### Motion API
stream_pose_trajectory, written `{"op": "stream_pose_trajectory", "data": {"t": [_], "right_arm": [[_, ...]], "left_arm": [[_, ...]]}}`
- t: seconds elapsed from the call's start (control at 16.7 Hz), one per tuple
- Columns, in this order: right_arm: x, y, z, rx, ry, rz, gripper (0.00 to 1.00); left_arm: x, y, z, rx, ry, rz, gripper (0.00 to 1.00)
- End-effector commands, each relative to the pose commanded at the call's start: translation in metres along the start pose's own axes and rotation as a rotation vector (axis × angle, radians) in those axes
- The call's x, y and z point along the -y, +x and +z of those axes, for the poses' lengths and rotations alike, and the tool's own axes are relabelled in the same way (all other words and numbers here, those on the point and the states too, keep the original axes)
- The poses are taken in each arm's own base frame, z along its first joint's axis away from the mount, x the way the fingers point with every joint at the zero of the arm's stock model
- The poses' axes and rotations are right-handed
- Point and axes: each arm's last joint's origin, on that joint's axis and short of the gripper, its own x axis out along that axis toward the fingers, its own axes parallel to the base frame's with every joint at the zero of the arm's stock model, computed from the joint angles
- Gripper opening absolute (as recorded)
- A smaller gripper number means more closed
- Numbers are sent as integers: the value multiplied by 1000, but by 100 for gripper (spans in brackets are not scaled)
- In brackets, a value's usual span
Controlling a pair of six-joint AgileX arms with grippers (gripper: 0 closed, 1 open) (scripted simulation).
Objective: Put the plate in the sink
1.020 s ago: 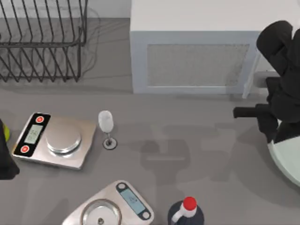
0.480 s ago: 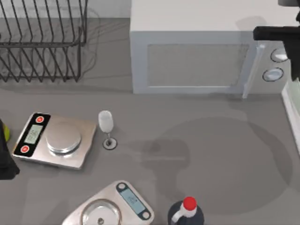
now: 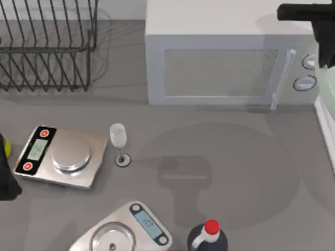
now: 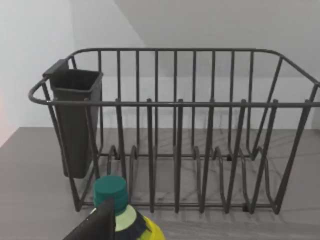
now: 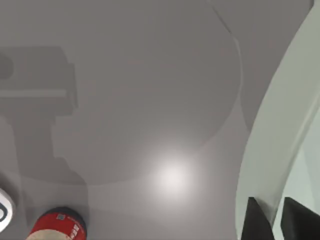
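**Plate up at the worktop's right edge, in my right gripper**

My right gripper (image 5: 272, 220) has its 2 dark fingers (image 5: 256, 220) nipped close on the rim of the plate (image 5: 280, 125), the pale mint edge running between them. From above, the plate (image 3: 327, 110) shows as a pale sliver at the right edge of the worktop (image 3: 220, 157), beside the microwave (image 3: 220, 68), with my right arm dark at the far right corner. A round shadow lies on the bare grey worktop below. My left arm sits parked at the left edge, near 1 of the 2 scales (image 3: 60, 157); I cannot tell how its fingers stand. Its wrist camera faces the wire dish rack (image 4: 175, 135) and a green-capped yellow bottle (image 4: 122, 215).
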Motion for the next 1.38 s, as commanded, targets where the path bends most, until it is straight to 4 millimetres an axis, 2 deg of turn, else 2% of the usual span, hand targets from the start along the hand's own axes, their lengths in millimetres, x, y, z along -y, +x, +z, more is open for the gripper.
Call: {"op": "stream_pose_trajectory", "data": {"t": [0.18,0.36,0.54,0.66,0.78,0.9,1.02,1.14,1.26,1.38], "right_arm": [[2,-2,0,6,6,2,0],[11,-14,4,55,16,-3,0],[25,-19,27,113,25,-20,0],[39,-12,54,142,26,-34,0],[64,12,90,140,38,-58,0],[98,52,123,97,48,-77,0],[125,94,145,39,36,-75,0],[145,130,158,-16,16,-58,0],[157,156,163,-66,-3,-39,0],[159,165,164,-90,-9,-31,0]], "left_arm": [[0,0,0,0,0,0,100],[0,0,0,0,0,0,100],[0,0,0,0,0,0,100],[0,0,0,0,0,0,100],[0,0,0,0,0,0,100],[0,0,0,0,0,0,100],[0,0,0,0,0,0,100],[0,0,0,0,0,0,100],[0,0,0,0,0,0,100],[0,0,0,0,0,0,100]]}}
